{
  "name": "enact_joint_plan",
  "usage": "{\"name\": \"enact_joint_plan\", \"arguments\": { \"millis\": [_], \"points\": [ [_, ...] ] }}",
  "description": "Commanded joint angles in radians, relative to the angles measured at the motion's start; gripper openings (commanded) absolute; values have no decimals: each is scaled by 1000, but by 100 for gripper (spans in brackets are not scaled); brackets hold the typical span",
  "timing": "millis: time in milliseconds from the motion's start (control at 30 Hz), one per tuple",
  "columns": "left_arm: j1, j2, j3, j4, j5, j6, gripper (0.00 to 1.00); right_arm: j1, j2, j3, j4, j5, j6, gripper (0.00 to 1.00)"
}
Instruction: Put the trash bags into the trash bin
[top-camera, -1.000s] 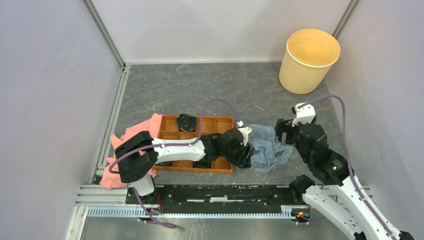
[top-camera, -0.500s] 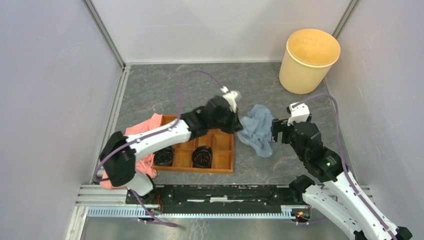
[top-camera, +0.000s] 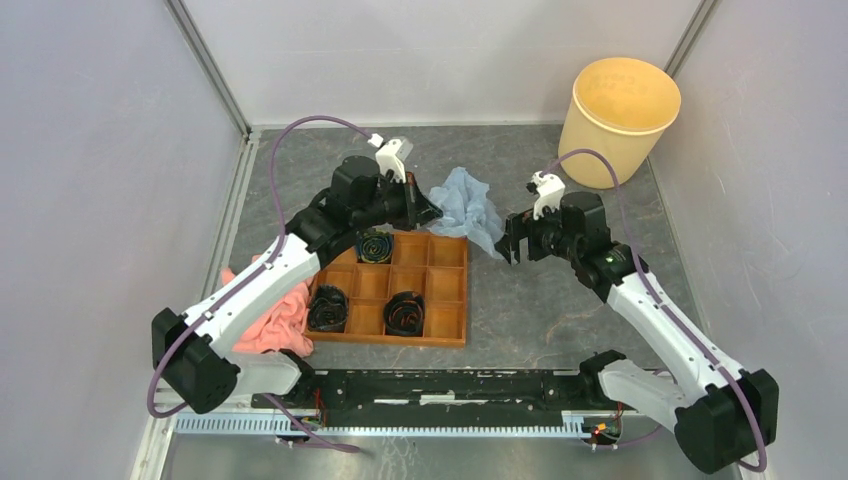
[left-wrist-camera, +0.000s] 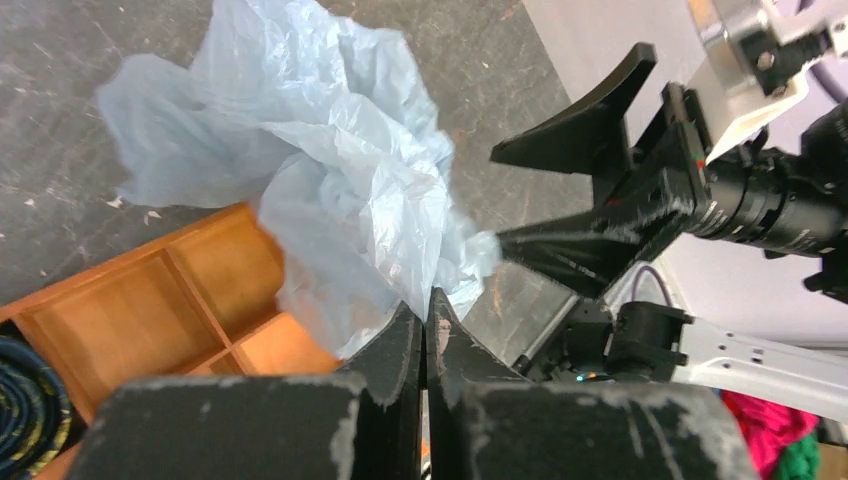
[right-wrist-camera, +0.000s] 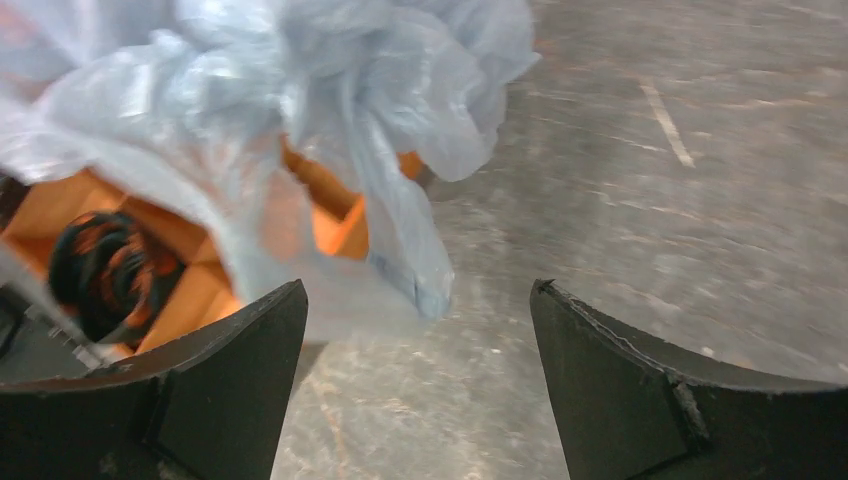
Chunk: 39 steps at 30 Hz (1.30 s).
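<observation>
The left gripper (top-camera: 424, 211) pinches the bag (top-camera: 466, 204); the right gripper (top-camera: 511, 244), spread wide, should catch its hanging edge before heading to the bin (top-camera: 617, 122).

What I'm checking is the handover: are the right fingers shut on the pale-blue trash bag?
No, the right fingers stand wide apart, with the pale-blue trash bag hanging ahead of them, unpinched.
</observation>
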Motion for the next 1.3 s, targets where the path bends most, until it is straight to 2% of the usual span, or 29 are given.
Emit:
{"name": "enact_joint_plan", "arguments": {
  "millis": [0,67,233,300,367,400,500,633,700,733,767,800,933,1067,1267],
  "points": [
    [20,-28,-2,12,108,-93,2,39,-1,11,116,-263,-12,90],
    [21,-35,0,35,131,-113,2,45,-11,-8,133,-269,17,90],
    [25,-51,-5,55,134,-125,2,43,-44,-9,82,-94,-4,91],
    [27,-55,-6,62,141,-134,2,43,-43,-11,75,-119,-13,91],
    [29,-61,-6,69,141,-147,2,60,-50,-29,116,-229,-8,90],
    [29,-65,-6,77,143,-155,2,94,-57,-37,140,-244,-7,98],
    [29,-69,-8,116,174,-183,2,234,-56,-21,167,-95,-48,98],
    [29,-64,-6,152,203,-206,2,265,6,-16,222,74,-65,96],
    [32,-69,12,116,179,-188,2,265,35,-8,217,185,-62,79],
    [35,-74,27,81,153,-170,2,265,42,-1,199,218,-62,59],
    [38,-84,41,31,124,-145,2,265,35,-9,193,244,-62,44],
    [47,-97,52,-5,87,-127,2,264,12,-29,196,280,-63,35],
    [86,-159,85,-107,-58,-65,2,262,-89,-132,176,501,-88,24],
    [110,-190,119,-139,-104,-9,2,262,-146,-149,121,588,-120,3],
    [112,-190,223,-230,-195,78,2,262,-191,-128,40,753,-133,1]
  ]
}}
